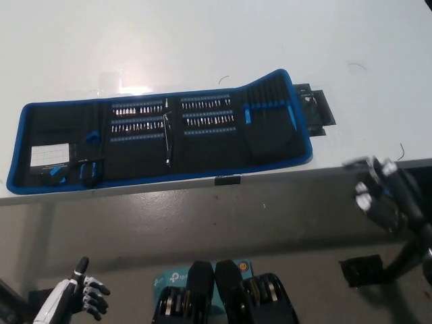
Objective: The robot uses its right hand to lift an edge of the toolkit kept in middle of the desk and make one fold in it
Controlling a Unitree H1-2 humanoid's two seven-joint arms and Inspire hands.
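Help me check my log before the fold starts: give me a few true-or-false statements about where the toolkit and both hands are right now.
1. The toolkit lies opened out flat on the white desk. True.
2. The right hand is gripping the toolkit's edge. False: it hovers off the desk's front edge, to the right of and apart from the toolkit, holding nothing.
3. The left hand rests low at the lower left, below the desk. True.
4. The toolkit has a red border. False: its border is blue.
5. The toolkit is already folded in half. False: it is fully spread out.
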